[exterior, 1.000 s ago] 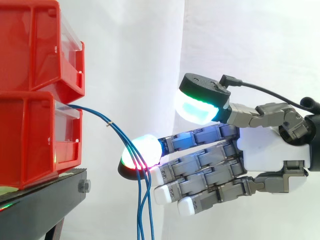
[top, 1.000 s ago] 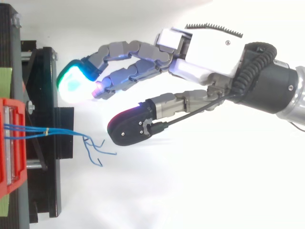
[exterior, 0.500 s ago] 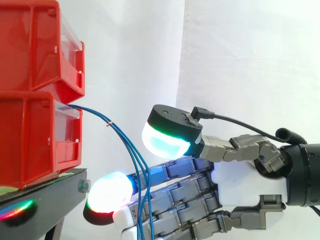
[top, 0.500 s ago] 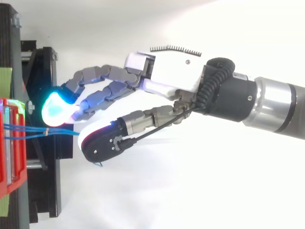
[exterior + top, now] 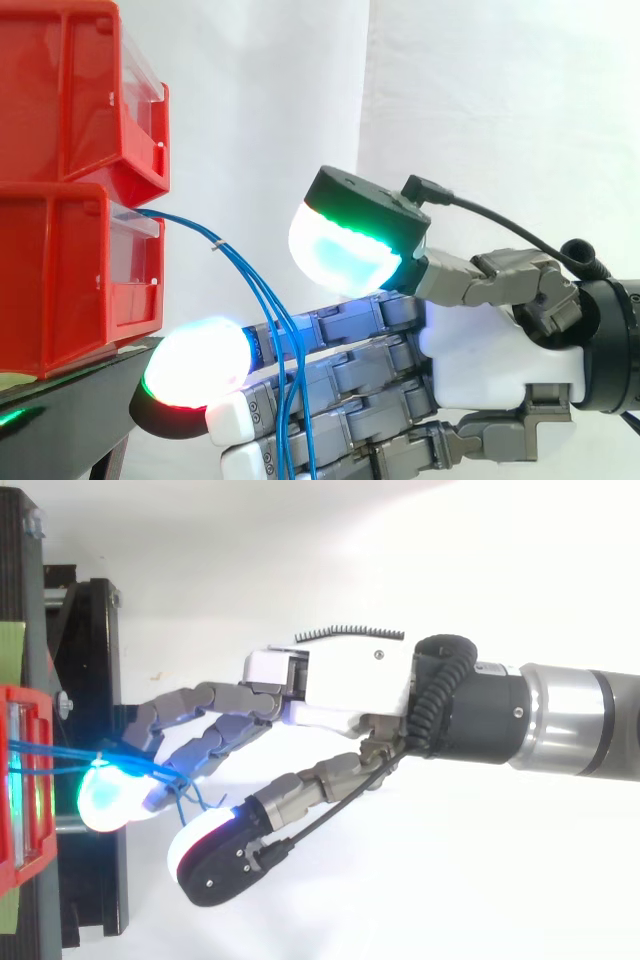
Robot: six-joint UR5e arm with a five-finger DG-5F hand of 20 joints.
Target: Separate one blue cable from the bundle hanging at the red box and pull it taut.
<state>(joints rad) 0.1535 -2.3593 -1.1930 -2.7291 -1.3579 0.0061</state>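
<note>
Hand [image 5: 480, 350] nearer thin blue cables [image 5: 272, 325]

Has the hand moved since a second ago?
Yes. In the top view the hand has advanced toward the red bin. Its glowing fingertip now sits at the bin's front among the blue cables; before, it stood well clear.

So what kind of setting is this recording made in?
Probably a lab test rig: white curtain backdrop, stacked red bins on a black stand, blue cables hanging from one bin by the hand.
</note>
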